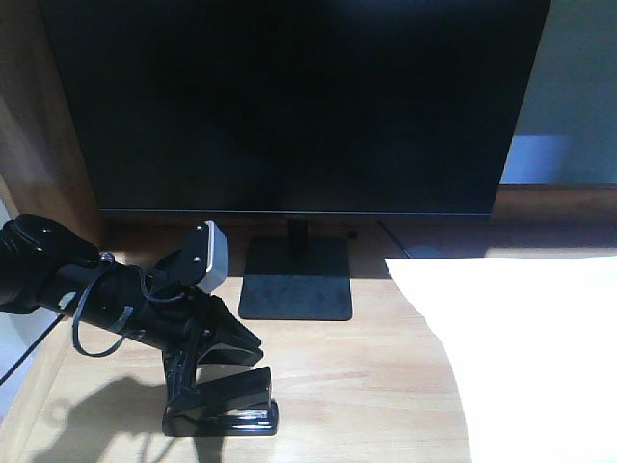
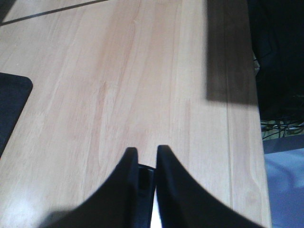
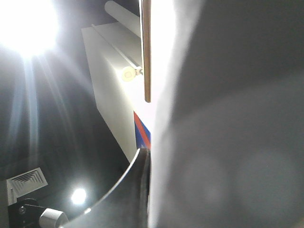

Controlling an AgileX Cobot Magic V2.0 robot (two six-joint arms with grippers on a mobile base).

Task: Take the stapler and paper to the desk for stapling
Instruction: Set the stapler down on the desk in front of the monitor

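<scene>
The left gripper (image 2: 147, 151) is closed and empty just above the black stapler (image 1: 227, 400). In the left wrist view its two dark fingers (image 2: 124, 190) are standing nearly together, with a black part of the stapler visible through the narrow gap behind the tips. In the front view the stapler is sitting at 7 o'clock from the flat black square monitor base (image 1: 294, 278). Its lower part is resting on the light wood-grain desk (image 1: 337, 386), and the gripper fingers are pointing toward 3 o'clock above it.

The plain white paper sheet (image 1: 540, 357) is occupying the desk at 4 o'clock from the base, well apart from the stapler. The large black monitor (image 1: 289, 96) is standing at 12 o'clock, and the darker brown wooden side panel (image 1: 39, 145) is rising at 10 o'clock.

The right gripper (image 3: 142, 164) is pointing up toward bright ceiling lamps (image 3: 28, 23). One dark finger is showing, with a pale sheet lying against it and covering everything toward 3 o'clock. The other finger is hidden, so I cannot tell whether this gripper is clamped or apart.
</scene>
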